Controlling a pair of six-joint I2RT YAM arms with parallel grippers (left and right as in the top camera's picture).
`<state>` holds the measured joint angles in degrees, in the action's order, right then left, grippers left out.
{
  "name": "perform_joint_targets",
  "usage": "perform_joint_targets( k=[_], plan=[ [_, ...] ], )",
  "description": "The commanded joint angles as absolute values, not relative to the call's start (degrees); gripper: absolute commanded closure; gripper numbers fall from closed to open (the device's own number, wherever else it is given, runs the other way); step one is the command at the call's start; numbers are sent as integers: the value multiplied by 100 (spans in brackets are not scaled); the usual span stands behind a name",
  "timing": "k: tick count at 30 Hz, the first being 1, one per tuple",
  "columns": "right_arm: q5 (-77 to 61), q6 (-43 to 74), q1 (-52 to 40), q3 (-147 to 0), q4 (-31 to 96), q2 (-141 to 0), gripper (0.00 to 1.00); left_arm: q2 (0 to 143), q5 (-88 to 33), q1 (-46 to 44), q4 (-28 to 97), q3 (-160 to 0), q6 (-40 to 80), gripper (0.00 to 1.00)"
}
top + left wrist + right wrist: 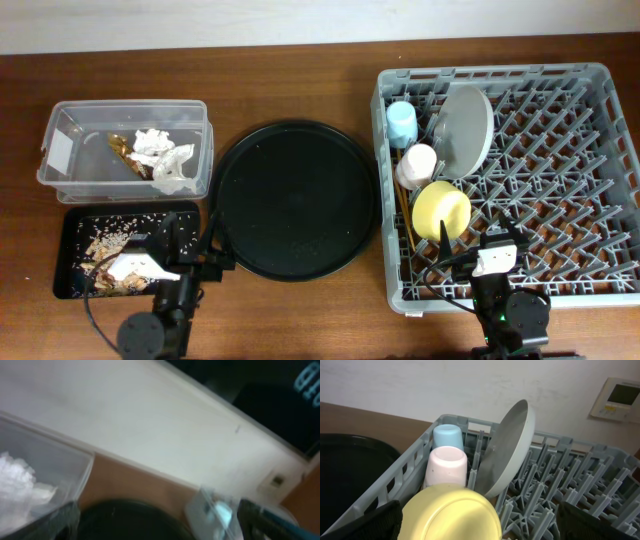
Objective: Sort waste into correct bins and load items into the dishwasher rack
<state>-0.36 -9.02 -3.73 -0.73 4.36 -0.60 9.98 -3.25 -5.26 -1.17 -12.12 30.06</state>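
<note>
Right gripper [477, 507] spread wide and empty at the dishwasher rack's [405, 476] near edge, facing the yellow bowl [451, 516]; left gripper [159, 505] equally wide, empty.

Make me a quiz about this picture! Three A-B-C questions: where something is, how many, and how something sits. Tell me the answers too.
1. Where is the crumpled white tissue?
A) in the clear tub
B) on the round black tray
C) on the bare table

2. How many cups are in the dishwasher rack?
A) one
B) two
C) four

3. How is the grey plate sitting?
A) lying flat
B) standing on its edge
C) broken in pieces

Answers:
1 A, it lies inside the tub.
2 B, there is a light-blue cup and a pink cup.
3 B, it leans upright in the rack.
</note>
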Motion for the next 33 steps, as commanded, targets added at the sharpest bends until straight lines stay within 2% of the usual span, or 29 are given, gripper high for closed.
perform_joint_targets(
  k=[1, 4, 7, 12, 33],
  plan=[
    [-89, -875, -336, -32, 454, -21, 2, 921, -353, -419, -967, -257, 2670, 1],
    [-86, -875, -336, -32, 454, -21, 2, 805, -364, -416, -764, -49, 1614, 1],
    [-86, -875, -336, -32, 454, -21, 2, 429, -209, -403, 62, -49, 163, 1],
    [-89, -875, -336, -32, 454, -21, 2, 27, -82, -217, 480, -49, -1149, 1],
    [-86, -875, -336, -32, 454, -21, 2, 30, -43, -217, 478, -49, -1144, 1]
  ],
)
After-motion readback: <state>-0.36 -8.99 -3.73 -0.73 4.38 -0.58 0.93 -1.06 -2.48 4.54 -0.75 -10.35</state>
